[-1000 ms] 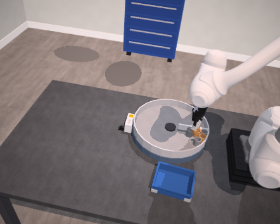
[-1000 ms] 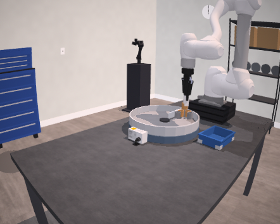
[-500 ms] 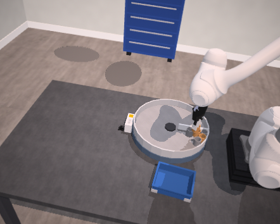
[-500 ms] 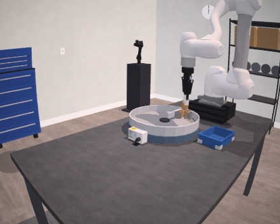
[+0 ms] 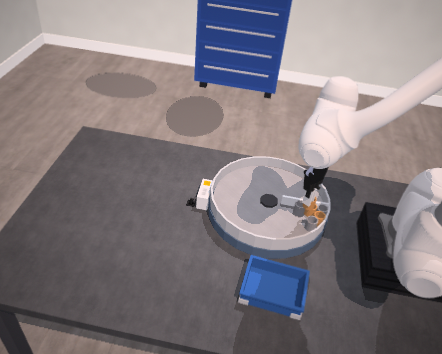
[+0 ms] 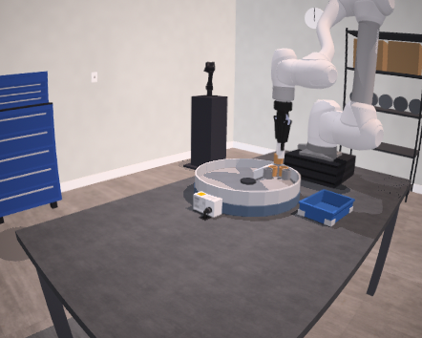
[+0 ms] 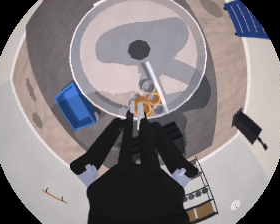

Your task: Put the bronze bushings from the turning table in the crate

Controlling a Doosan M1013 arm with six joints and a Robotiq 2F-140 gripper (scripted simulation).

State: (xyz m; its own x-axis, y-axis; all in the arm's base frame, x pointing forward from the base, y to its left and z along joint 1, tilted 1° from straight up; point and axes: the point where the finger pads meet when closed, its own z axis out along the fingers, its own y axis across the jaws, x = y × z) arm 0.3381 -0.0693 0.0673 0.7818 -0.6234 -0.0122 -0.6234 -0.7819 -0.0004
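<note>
From here the gripper [image 5: 310,197] [image 6: 280,152] [image 7: 135,106] looks clenched — jaws nearly together on a bronze bushing [image 5: 310,204] [image 6: 278,158] [image 7: 139,100], over the turning table [image 5: 265,243] [image 6: 243,196] [image 7: 75,55]. The blue crate [image 5: 248,277] [image 6: 315,211] [image 7: 75,107] sits beside the table. The top view shows steel bushings [image 5: 311,223] [image 7: 147,86] near the bronze; the exterior view shows them too, and shows the gripped bushing raised above another bronze one [image 6: 276,170].

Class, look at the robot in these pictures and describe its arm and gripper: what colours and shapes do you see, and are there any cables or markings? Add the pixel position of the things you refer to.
The arm [image 5: 402,105] [image 6: 366,62] is smooth white with rounded joint housings and tubular links, some sections grey. The gripper [image 5: 310,197] [image 6: 280,154] [image 7: 135,106] is black, with slim linkage fingers, pale lilac parts near their base and light tips. No cables or lettering can be made out.
</note>
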